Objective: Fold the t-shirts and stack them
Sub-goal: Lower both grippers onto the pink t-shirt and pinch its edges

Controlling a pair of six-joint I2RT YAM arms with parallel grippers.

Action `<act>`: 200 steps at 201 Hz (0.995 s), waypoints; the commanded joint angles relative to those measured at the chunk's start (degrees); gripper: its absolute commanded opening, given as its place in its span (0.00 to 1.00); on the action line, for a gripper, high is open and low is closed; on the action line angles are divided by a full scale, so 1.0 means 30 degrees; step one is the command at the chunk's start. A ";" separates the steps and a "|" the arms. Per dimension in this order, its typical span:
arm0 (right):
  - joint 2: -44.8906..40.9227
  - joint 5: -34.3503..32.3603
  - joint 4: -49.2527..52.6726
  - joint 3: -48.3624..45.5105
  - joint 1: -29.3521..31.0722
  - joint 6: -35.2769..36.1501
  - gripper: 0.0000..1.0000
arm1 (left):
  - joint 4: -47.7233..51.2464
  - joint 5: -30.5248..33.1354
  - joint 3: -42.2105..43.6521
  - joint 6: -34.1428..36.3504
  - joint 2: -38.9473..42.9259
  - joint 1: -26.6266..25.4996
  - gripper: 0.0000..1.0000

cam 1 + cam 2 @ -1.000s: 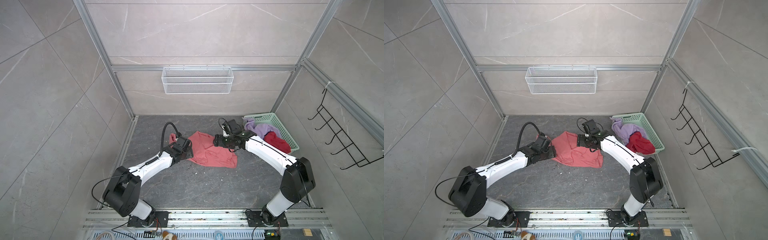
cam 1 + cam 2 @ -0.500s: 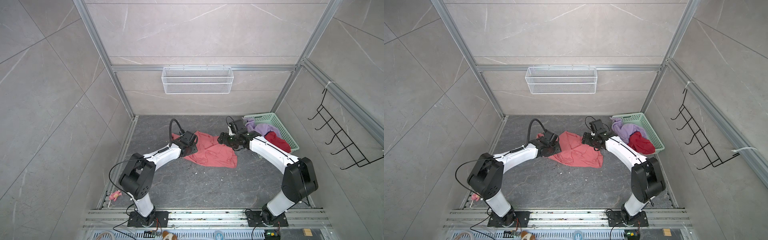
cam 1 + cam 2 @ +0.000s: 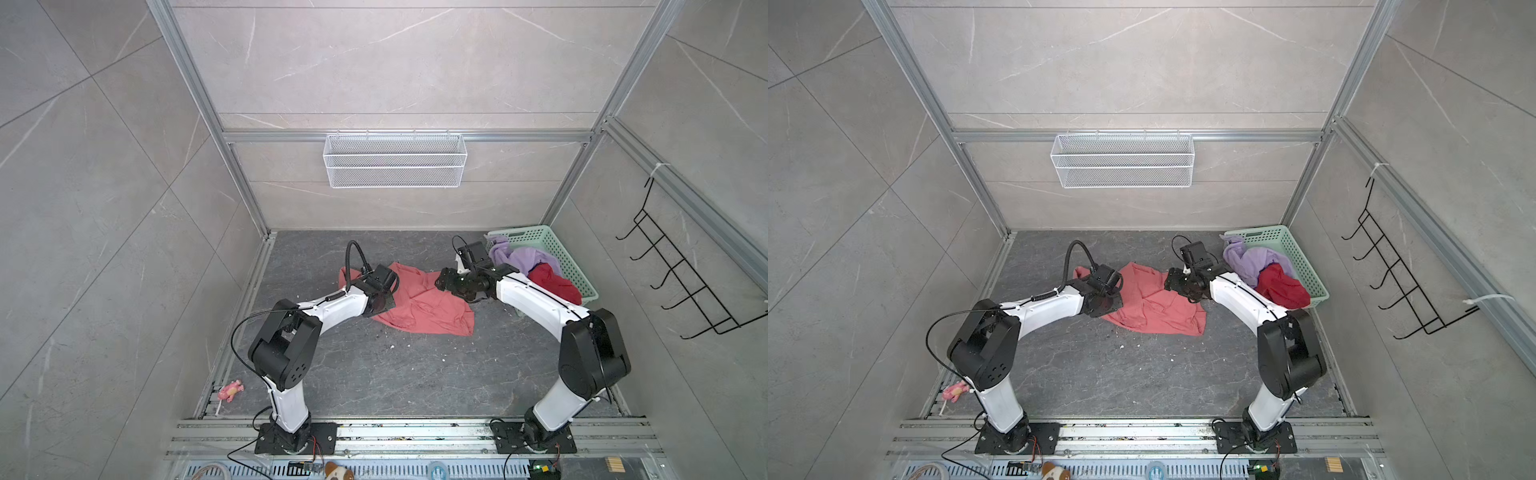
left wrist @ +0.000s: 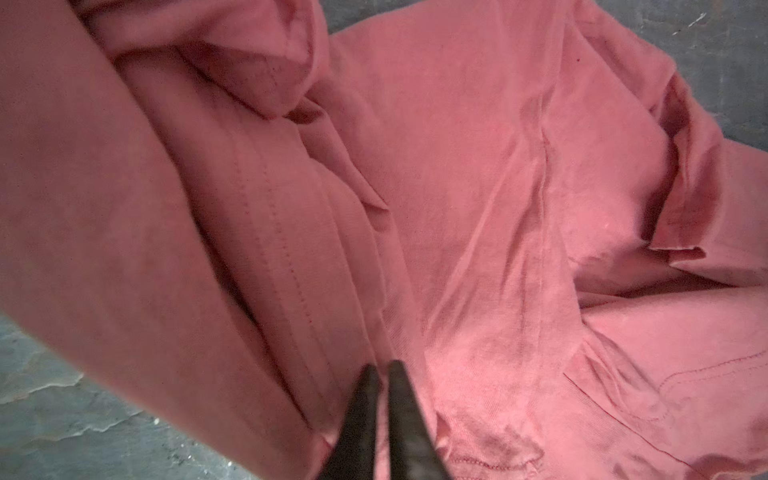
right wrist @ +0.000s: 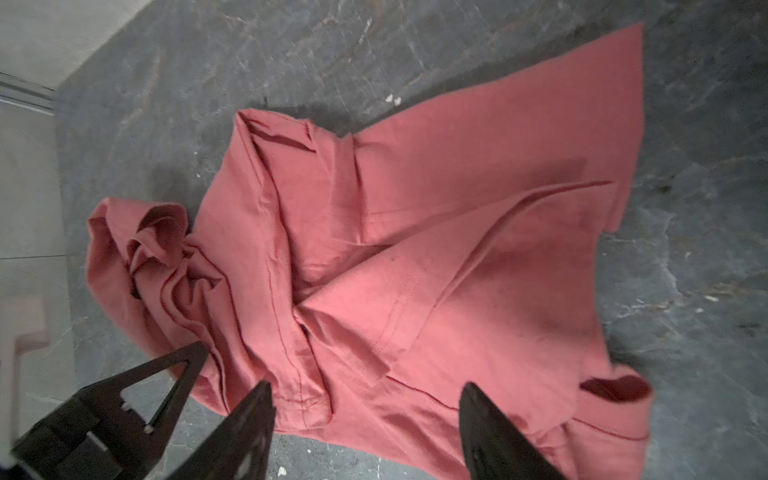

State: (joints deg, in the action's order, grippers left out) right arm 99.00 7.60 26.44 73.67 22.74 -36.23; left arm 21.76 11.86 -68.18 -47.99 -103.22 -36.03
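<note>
**Left gripper** (image 4: 384, 409): the fingers are pressed together, and in the left wrist view a thin stitched fold of the salmon-pink t-shirt (image 4: 478, 187) is pinched between their tips. In both top views this gripper (image 3: 380, 301) (image 3: 1106, 301) is seen at the 9 o'clock edge of the garment.

**Right gripper** (image 5: 368, 415): the fingers are spread wide over a hemmed edge of the cloth and nothing is held. In both top views it (image 3: 442, 283) (image 3: 1170, 283) is placed at the garment's 2 o'clock edge.

**Salmon-pink t-shirt** (image 3: 419, 307) (image 3: 1154, 307): it lies crumpled on the dark stone floor (image 3: 374, 374), between the two grippers, slightly toward 12 o'clock from the floor's centre. Its long axis runs from about 10 o'clock to 4 o'clock. A bunched end is seen at 10 o'clock and a flatter, squarer corner at 4 o'clock. A sleeve opening (image 5: 615, 386) is shown in the right wrist view. Which way the collar points cannot be told.

**Remaining t-shirts**: the lilac t-shirt (image 3: 521, 259) and the deep-red t-shirt (image 3: 555, 284) are heaped in the mint-green basket (image 3: 561, 249) at 2 o'clock, with the lilac one draped over the rim.
</note>
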 commanded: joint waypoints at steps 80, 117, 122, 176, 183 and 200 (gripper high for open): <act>0.3054 -0.2031 0.1392 0.2596 -0.1011 -0.0874 0.63 | -0.1924 0.1510 0.2669 0.0140 0.4295 -0.0053 0.00; 0.4520 -0.1660 0.1295 0.3501 -0.1193 -0.1296 0.61 | -0.2271 0.1623 0.2945 0.0441 0.5098 -0.0060 0.00; 0.4703 -0.1653 0.1279 0.3622 -0.1201 -0.1354 0.61 | -0.2318 0.1624 0.2993 0.0478 0.5245 -0.0059 0.00; 0.6366 -0.1541 0.1501 0.4708 -0.1362 -0.1942 0.29 | -0.2344 0.1688 0.3416 0.0718 0.6169 -0.0059 0.00; 0.6400 -0.1536 0.1517 0.4706 -0.1383 -0.1957 0.24 | -0.2223 0.1519 0.3316 0.0680 0.6059 -0.0060 0.00; 0.6324 -0.1605 0.1486 0.4468 -0.1383 -0.1980 0.01 | -0.1628 0.1264 0.2752 0.0790 0.5516 -0.0104 0.11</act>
State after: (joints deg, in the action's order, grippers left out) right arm 117.16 2.81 29.32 86.15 18.76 -41.63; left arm 15.31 15.35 -57.54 -47.20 -86.28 -36.07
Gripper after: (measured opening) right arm 0.149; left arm 0.049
